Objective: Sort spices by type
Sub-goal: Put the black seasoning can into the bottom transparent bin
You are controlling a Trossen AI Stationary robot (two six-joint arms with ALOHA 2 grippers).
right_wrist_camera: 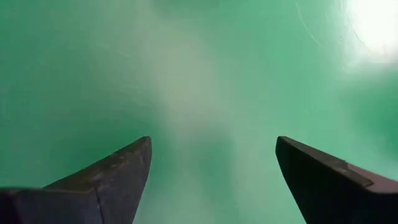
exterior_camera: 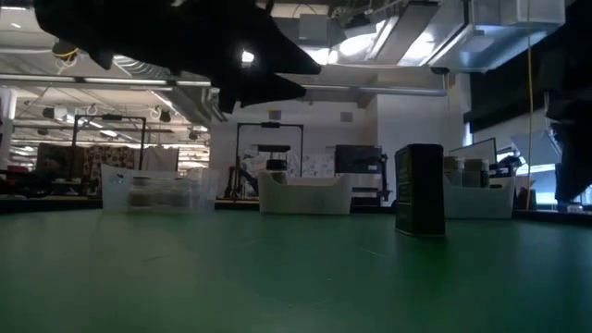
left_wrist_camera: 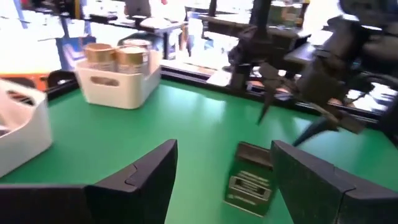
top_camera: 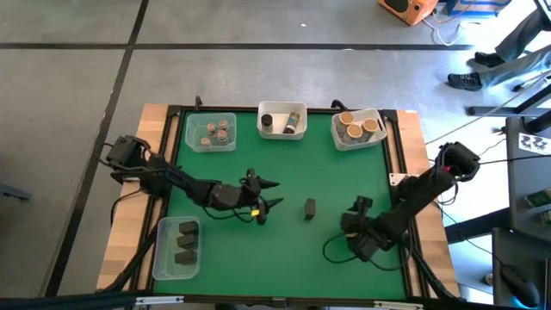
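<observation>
Reaching arm: the left arm is stretching from the left edge of the high view toward the middle of the mat, its left gripper (top_camera: 269,195) hanging with fingers apart and nothing between them.
Left wrist view: the two dark fingers (left_wrist_camera: 140,177) are standing spread, and the dark blocky spice (left_wrist_camera: 250,179) is resting on the green beyond and between them, not touched.
Task's thing: that dark blocky spice (top_camera: 310,207) is sitting alone at the centre of the high view, just right of the left gripper and well left of the right one.
Waiting arm: the right arm is folding in from the right edge, its right gripper (top_camera: 354,217) low over the mat in the lower right, pointing down.
Right wrist view: the fingers (right_wrist_camera: 115,177) are gaping wide over bare green mat (right_wrist_camera: 199,74), holding nothing.
Sorted so far: tan-lidded jars (top_camera: 357,127) are sitting in the top-right tub (top_camera: 337,138); grey-brown-lidded jars (top_camera: 216,132) in the top-left tub (top_camera: 193,142); dark blocky ones (top_camera: 185,241) in the lower-left tub (top_camera: 161,258); a dark cylinder (top_camera: 267,120) in the top-centre tub (top_camera: 282,135).
Hard to make out: in the low view the arm overhead is showing only as a black shape across the top.
Only in the low view: the blocky spice (exterior_camera: 419,190) is standing upright.
Cut off: a person's legs (top_camera: 508,47) are showing in the top-right corner of the high view.
</observation>
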